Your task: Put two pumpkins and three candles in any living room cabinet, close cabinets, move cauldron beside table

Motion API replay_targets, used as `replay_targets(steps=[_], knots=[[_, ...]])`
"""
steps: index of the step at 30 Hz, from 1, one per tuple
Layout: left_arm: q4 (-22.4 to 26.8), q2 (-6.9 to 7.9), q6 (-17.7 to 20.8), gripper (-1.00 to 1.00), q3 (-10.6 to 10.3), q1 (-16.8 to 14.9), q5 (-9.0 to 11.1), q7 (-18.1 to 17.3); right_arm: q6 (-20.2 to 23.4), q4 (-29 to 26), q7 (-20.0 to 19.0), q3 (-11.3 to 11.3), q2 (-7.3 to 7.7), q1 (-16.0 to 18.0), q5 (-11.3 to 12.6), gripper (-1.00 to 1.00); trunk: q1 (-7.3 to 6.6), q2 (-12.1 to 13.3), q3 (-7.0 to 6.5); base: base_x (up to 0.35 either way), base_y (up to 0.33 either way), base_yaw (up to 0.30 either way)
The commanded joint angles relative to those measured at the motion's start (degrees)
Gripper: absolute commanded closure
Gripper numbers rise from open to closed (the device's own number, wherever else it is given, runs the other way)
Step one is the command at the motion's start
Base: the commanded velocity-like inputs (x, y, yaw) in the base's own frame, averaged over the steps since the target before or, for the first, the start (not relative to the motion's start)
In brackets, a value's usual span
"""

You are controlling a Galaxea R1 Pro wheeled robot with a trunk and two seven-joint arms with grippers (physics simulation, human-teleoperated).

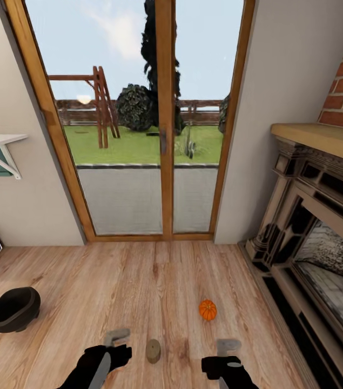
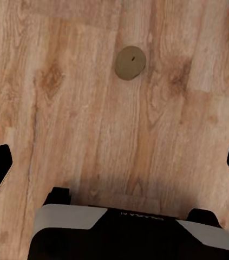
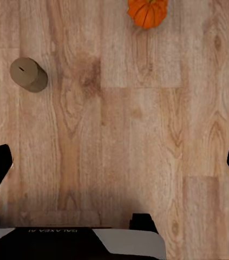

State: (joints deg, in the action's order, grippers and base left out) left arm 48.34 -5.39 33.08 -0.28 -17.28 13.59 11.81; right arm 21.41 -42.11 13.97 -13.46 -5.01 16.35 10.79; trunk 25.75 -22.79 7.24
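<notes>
A light wood-plank floor (image 1: 155, 281) with visible grain and knots runs up to a tall wood-framed glass door (image 1: 163, 124). On it lies a small ribbed bright orange pumpkin (image 1: 207, 309), ahead of the right end effector (image 1: 226, 351). A short stubby grey-tan cylindrical candle (image 1: 153, 350) stands between the two end effectors. A squat round black cauldron (image 1: 13, 309) with a wide mouth sits tilted on the floor, well apart to the left. An ornate dark carved fireplace (image 1: 311, 227) stands at the right under red brick.

The left wrist view shows the candle's flat top (image 2: 130, 62) with a wick mark; the right wrist view shows its side. The left end effector (image 1: 113, 346) and the right one both have their fingers spread wide, holding nothing.
</notes>
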Motion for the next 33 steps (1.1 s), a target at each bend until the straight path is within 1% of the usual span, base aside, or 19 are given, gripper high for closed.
replay_targets(steps=[1,3,4,5,6,7,9,11,16,19,20,25,27,29,33], knots=[[0.9,-0.60,1.0,-1.00,0.1,-1.7,2.2,2.9,2.2,-3.0,1.0,-0.3,-0.45,1.0,0.6,-1.00,0.03,-0.1,0.14,0.000,0.000,0.000],[1.9,-1.01,1.4,-1.00,0.2,-2.9,3.9,5.1,3.9,-4.9,1.3,-0.3,-1.05,2.4,0.6,-1.00,0.03,-0.1,0.14,0.000,0.000,0.000],[3.6,-1.19,1.6,-1.00,0.4,-3.7,5.5,7.1,5.3,-6.1,1.5,-0.3,-1.63,3.9,0.6,-1.00,0.03,-0.1,0.14,0.000,0.000,0.000],[4.9,-1.24,1.7,-1.00,0.6,-4.0,6.4,8.2,5.9,-6.5,1.8,-0.2,-1.84,4.8,0.6,-1.00,0.03,-0.1,0.14,0.000,0.000,0.000],[6.9,-1.32,1.8,-1.00,1.4,-4.5,8.0,9.9,6.7,-6.9,2.4,-0.2,-2.16,6.1,0.6,-1.00,0.03,-0.1,0.14,0.000,0.000,0.000],[8.3,-1.38,1.8,-1.00,2.8,-4.7,9.4,10.9,7.1,-6.9,3.0,-0.2,-2.36,7.0,0.6,-1.00,0.03,-0.1,0.14,0.000,0.000,0.000],[9.7,-1.45,1.7,-1.00,6.6,-5.0,11.9,11.6,7.3,-5.9,3.7,-0.2,-2.57,7.9,0.7,-1.00,0.03,-0.1,0.14,0.000,0.000,0.000],[10.1,-1.52,1.7,-1.00,8.6,-5.1,12.8,11.4,7.0,-5.4,3.9,-0.2,-2.61,8.2,0.7,-1.00,0.03,-0.1,0.14,0.000,0.000,0.000],[10.6,-1.70,1.8,-1.00,10.1,-5.1,13.3,11.1,6.7,-5.0,4.0,-0.1,-2.57,8.4,0.8,-1.00,0.03,-0.1,0.14,0.000,0.000,0.000],[9.8,-1.60,1.7,-1.00,10.1,-5.1,13.3,10.7,6.5,-4.9,4.1,-0.2,-2.65,8.5,1.0,-1.00,0.69,-1.3,0.68,0.000,0.000,0.000],[9.7,-1.59,1.7,-1.00,9.9,-5.1,13.2,10.7,6.4,-4.9,4.0,-0.2,-2.66,8.5,1.0,-1.00,0.91,-1.7,0.86,0.000,0.000,0.000],[8.7,-1.54,1.6,-1.00,6.5,-5.1,12.2,10.6,5.3,-4.8,3.8,-0.2,-2.61,8.5,1.1,-1.00,2.01,-3.7,1.76,0.000,0.000,0.000],[7.7,-1.51,1.2,-1.00,5.9,-5.1,11.8,10.4,5.2,-4.9,3.7,-0.2,-2.58,8.5,1.2,-1.00,2.45,-4.5,2.12,0.000,0.000,0.000],[6.9,-1.48,0.0,-1.00,5.6,-5.1,11.3,9.5,5.1,-4.9,3.8,-0.2,-2.60,8.5,1.2,-1.00,2.89,-5.3,2.47,0.000,0.000,0.000],[6.5,-1.38,-1.5,-1.00,5.4,-5.1,11.1,8.5,5.0,-4.9,3.8,-0.3,-2.71,8.5,1.2,-1.00,3.77,-6.9,3.19,0.000,0.000,0.000]])
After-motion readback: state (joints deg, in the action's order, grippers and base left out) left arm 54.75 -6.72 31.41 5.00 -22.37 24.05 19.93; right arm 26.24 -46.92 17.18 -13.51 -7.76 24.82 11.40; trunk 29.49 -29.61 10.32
